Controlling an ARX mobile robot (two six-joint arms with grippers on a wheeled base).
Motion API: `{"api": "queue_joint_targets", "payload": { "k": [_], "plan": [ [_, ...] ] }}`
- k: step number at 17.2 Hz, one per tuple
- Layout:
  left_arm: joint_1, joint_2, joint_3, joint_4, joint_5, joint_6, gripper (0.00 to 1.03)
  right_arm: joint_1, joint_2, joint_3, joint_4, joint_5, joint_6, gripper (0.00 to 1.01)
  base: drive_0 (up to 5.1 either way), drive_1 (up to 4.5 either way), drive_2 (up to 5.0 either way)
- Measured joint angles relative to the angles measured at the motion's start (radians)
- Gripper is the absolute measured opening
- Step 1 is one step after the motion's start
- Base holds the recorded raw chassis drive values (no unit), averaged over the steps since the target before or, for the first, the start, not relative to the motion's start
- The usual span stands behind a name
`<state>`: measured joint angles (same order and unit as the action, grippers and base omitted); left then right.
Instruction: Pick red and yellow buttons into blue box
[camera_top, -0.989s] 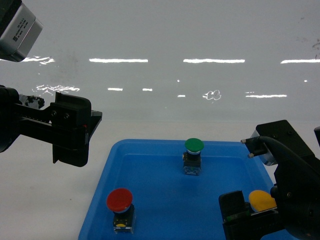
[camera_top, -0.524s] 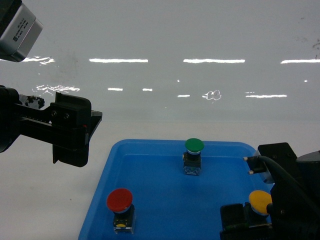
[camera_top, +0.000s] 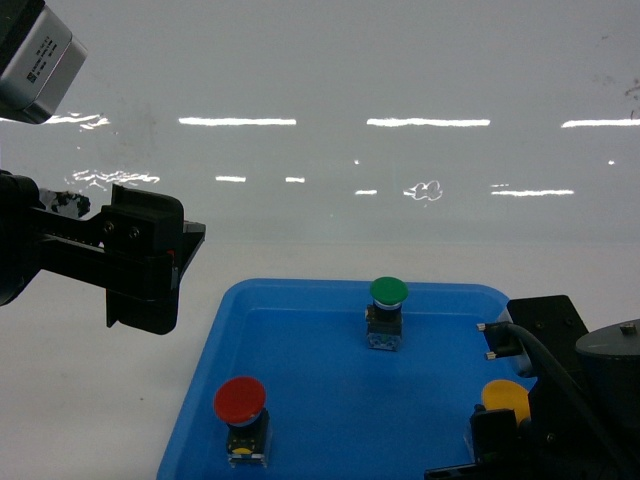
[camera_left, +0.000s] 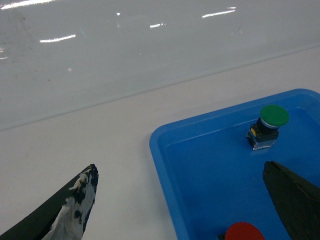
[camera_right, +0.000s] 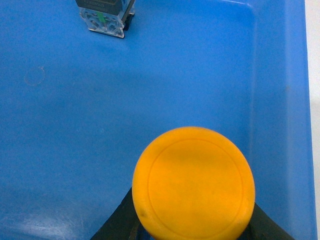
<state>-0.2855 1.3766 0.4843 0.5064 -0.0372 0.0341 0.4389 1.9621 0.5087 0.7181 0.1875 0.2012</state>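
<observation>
The blue box (camera_top: 320, 370) is a shallow tray, also seen in the left wrist view (camera_left: 210, 170) and right wrist view (camera_right: 150, 90). The red button (camera_top: 240, 400) stands upright at the tray's near left, and its cap peeks in at the left wrist view's bottom edge (camera_left: 244, 231). My right gripper (camera_top: 505, 432) is shut on the yellow button (camera_top: 505, 397) over the tray's near right corner. The orange-yellow cap (camera_right: 194, 182) hides its switch block, with black fingers on both sides of my right gripper (camera_right: 194, 222). My left gripper (camera_top: 150, 265) hangs open high to the left of the tray, holding nothing.
A green-capped button (camera_top: 388, 292) stands upright at the back middle of the tray, visible from the left wrist (camera_left: 274, 115); its clear block (camera_right: 106, 15) shows from the right wrist. White tabletop lies left of the tray, with a glossy wall behind.
My right arm has sunk lower and nearer, and the yellow button has shifted slightly left with it. The left arm, the red button and the green button have not moved.
</observation>
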Motion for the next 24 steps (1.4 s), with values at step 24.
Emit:
{"api": "queue_joint_targets", "payload": {
  "k": [24],
  "plan": [
    [-0.001,0.0,0.0,0.001,0.0,0.0,0.98,-0.217,-1.859,-0.453,-0.889,0.112,-0.087,0.25,0.0,0.0,0.0]
  ]
}}
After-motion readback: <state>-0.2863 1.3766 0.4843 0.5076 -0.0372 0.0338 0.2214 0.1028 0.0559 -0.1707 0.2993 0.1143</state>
